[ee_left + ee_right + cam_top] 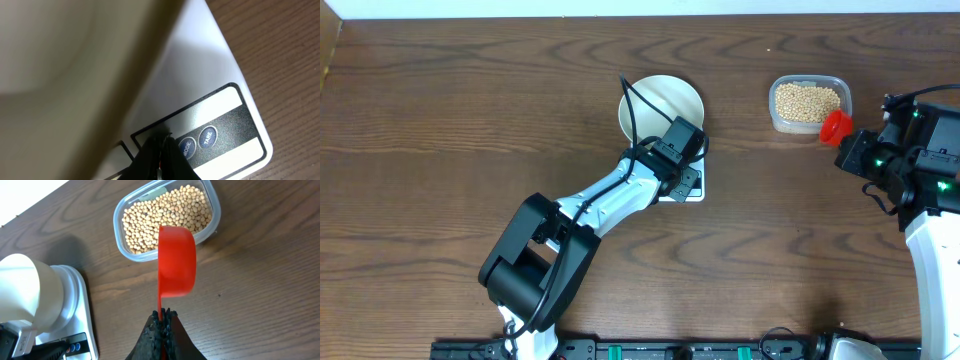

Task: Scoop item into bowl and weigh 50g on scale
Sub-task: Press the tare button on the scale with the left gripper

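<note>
Left gripper (pixel 161 150) pinched shut on nothing, tip down at MODE button (pixel 185 146) on glossy white scale (pixel 200 75), arm stretched out diagonally. Smooth off-white bowl (pixel 660 105) sits on scale. Right gripper (pixel 162 325) clamps thin handle of red plastic scoop (pixel 176 260), cup at near edge of clear tub (pixel 118 227). Tub full of round tan beans (pixel 165 215). Wood-grain table (pixel 420 150).

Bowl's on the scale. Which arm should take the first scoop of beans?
Right. The right gripper is shut on the red scoop, whose cup hangs beside the clear tub of beans. The left gripper is down at the scale, by its buttons beside the bowl, holding nothing.
</note>
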